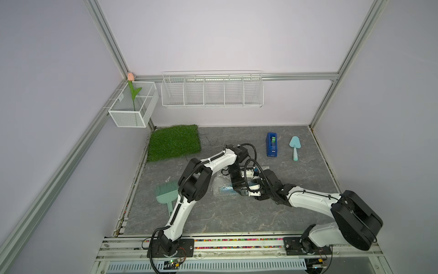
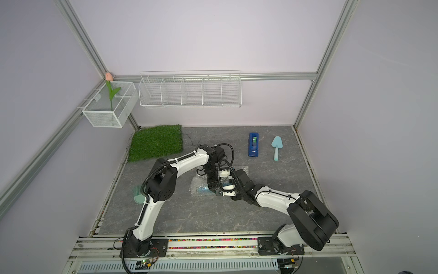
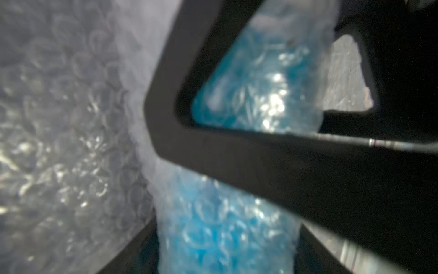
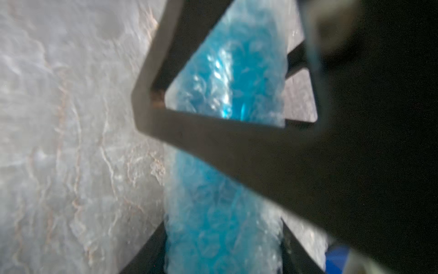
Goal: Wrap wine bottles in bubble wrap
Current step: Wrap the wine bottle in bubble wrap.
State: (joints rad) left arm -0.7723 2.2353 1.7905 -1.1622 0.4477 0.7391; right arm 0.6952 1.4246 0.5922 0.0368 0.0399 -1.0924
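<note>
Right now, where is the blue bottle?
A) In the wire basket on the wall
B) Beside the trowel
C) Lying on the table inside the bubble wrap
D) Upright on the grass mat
C: the bottle lies on its side on the table, and its blue shows through the bubble wrap that covers it in both wrist views.
</note>
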